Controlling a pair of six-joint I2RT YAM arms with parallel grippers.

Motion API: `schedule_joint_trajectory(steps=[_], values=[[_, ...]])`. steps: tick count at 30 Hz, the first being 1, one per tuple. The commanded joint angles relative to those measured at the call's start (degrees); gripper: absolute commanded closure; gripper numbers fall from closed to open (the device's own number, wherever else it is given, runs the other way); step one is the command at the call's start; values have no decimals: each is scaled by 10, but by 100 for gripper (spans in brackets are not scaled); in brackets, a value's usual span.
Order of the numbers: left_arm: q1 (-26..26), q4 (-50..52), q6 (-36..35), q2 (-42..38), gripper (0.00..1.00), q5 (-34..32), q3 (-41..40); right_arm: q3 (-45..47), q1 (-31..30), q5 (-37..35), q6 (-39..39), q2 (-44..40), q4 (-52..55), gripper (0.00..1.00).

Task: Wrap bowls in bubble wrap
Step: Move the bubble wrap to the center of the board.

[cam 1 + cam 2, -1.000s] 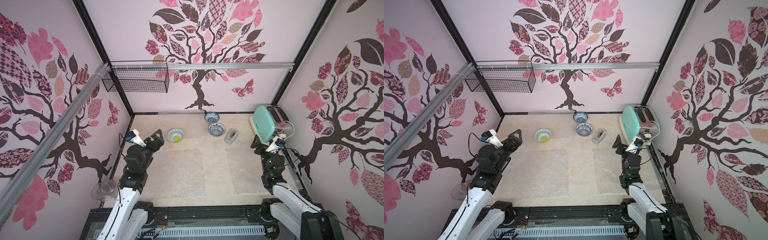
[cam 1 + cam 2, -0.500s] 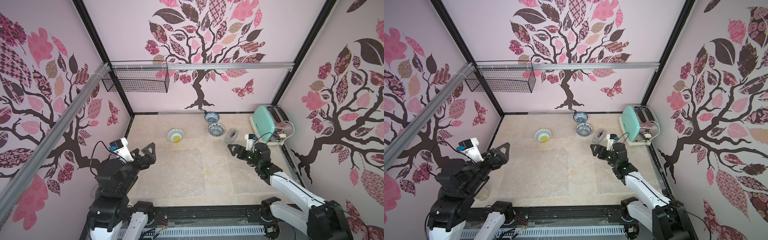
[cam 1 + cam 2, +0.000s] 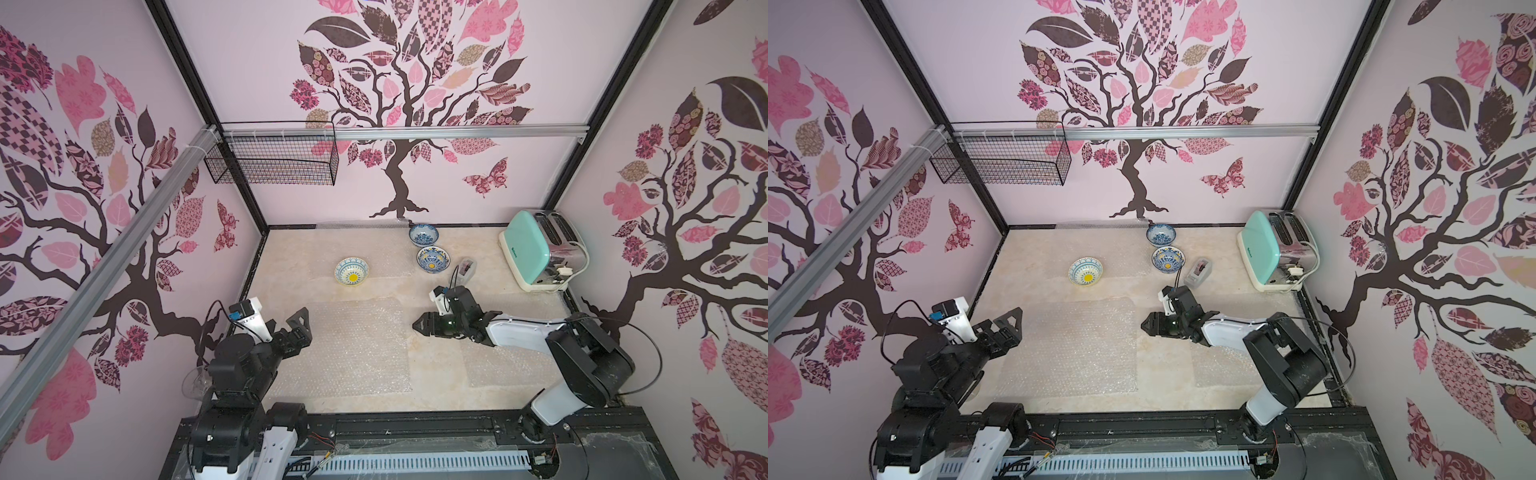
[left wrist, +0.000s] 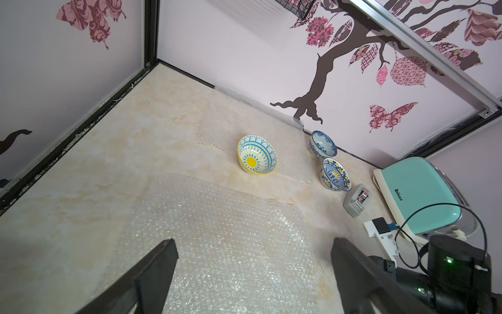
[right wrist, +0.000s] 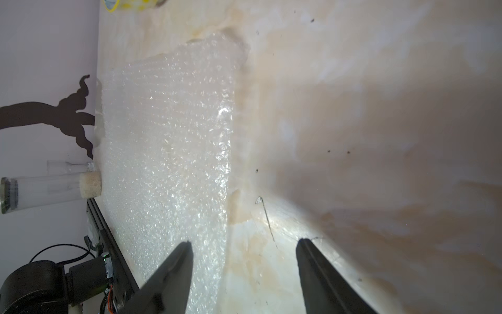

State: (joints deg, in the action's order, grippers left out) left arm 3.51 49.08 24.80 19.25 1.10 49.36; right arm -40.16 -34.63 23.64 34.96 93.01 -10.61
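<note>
Three bowls stand at the back of the table: a pale bowl with a yellow centre, a blue-and-white bowl and a blue bowl with yellow accents. A large bubble wrap sheet lies flat at front centre. A second sheet lies partly under my right arm. My left gripper hangs open above the large sheet's left side. My right gripper is open low over that sheet's right edge, one finger above wrap, one above bare table.
A mint toaster stands at the back right, with a grey tape dispenser beside the bowls. More bubble wrap lies under the bowls by the back wall. A wire basket hangs on the back rail, at its left end. A clear glass lies by my left arm.
My right arm has swung from beside the toaster to the large sheet's right edge, and its jaws have narrowed. My left arm has drawn back toward the front left.
</note>
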Motion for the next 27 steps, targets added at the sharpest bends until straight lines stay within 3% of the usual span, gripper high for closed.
schedule_joint_trajectory(steps=[1, 13, 21, 27], values=[[-2, -9, -10, -8, 6, -6, -8, -37, -20, 10, 1, 43, -7, 35], [-2, -8, -10, -6, 6, -4, -9, -105, -57, 14, 15, 151, -17, 40], [-2, -7, -10, -6, 6, -6, -11, -92, -64, 10, 3, 129, -2, 75], [-2, -7, -11, -6, 6, -5, -10, -64, -59, -42, -53, 52, 76, 92]])
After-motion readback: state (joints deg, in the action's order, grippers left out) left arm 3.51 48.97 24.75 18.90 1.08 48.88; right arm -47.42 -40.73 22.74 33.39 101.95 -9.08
